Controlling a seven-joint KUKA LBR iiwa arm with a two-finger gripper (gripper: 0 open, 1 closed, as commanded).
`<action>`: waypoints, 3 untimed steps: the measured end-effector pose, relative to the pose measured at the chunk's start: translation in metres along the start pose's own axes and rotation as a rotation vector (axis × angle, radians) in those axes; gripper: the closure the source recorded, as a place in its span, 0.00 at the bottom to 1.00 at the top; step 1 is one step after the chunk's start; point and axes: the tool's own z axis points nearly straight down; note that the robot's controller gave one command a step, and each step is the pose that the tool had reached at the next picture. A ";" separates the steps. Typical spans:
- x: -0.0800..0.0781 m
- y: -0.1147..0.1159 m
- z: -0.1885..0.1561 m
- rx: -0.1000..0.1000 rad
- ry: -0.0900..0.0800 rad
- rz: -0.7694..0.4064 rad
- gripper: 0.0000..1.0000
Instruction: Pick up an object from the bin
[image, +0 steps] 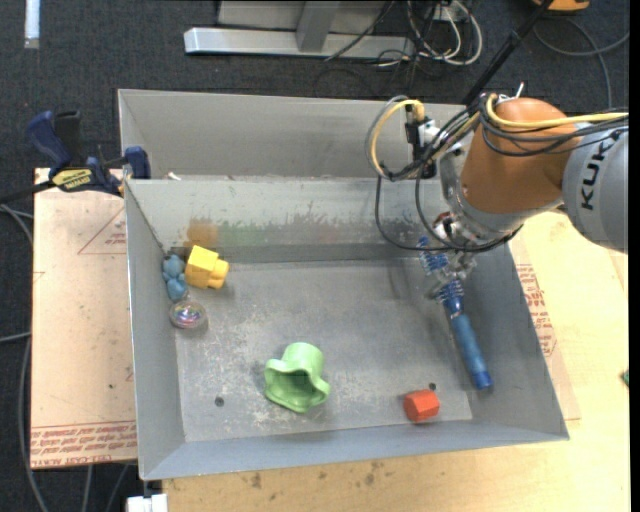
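While the claw, grip unclear, hangs over a blue rod, an orange block sits near.

Bin open centrally; blue tube lines its right side.

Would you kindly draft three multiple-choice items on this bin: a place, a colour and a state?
1. Where in the bin is the orange-red block? A) front right B) back left C) centre
2. What colour is the block in the back left corner? A) white B) yellow C) black
3. How is the blue stick lying? A) upright mid-bin B) across the front wall C) lengthwise along the right wall
Key: 1 A, it sits by the front wall, right of the green piece. 2 B, the yellow block sits there. 3 C, one end is by the gripper.
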 end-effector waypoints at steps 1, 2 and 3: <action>-0.001 -0.001 -0.040 0.002 0.003 0.002 1.00; -0.003 -0.002 -0.061 0.000 0.002 0.005 1.00; -0.003 -0.003 -0.076 0.000 0.001 0.009 1.00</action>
